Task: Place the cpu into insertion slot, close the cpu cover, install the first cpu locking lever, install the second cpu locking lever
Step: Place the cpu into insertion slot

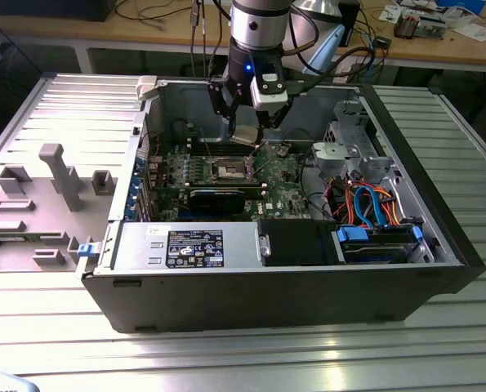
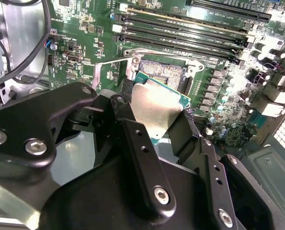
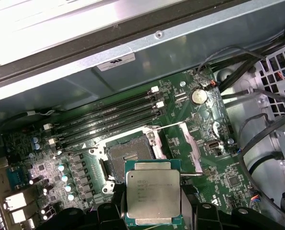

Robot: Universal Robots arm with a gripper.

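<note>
My gripper point(image 1: 247, 135) is shut on the cpu point(image 1: 243, 135), a flat silvery-grey square chip with a green edge. Its black fingers point(image 2: 132, 139) clamp two opposite sides of the cpu point(image 2: 156, 112). The chip hangs tilted above the green motherboard, just off to one side of the insertion slot point(image 1: 230, 170). In the first wrist view the cpu point(image 3: 153, 191) overlaps the near edge of the insertion slot point(image 3: 130, 155), whose dark centre lies bare. The cpu cover point(image 3: 189, 146), a thin metal frame, is swung open beside the socket. A thin wire lever point(image 3: 168, 125) sticks out along the socket's far edge.
Long memory slots point(image 3: 108, 117) run behind the socket. A black card point(image 1: 216, 196) stands in front of it. The case walls surround the board, with a drive cage and blue and orange cables point(image 1: 373, 212) at the exterior view's right. A grey fixture point(image 1: 59, 175) lies outside on the left.
</note>
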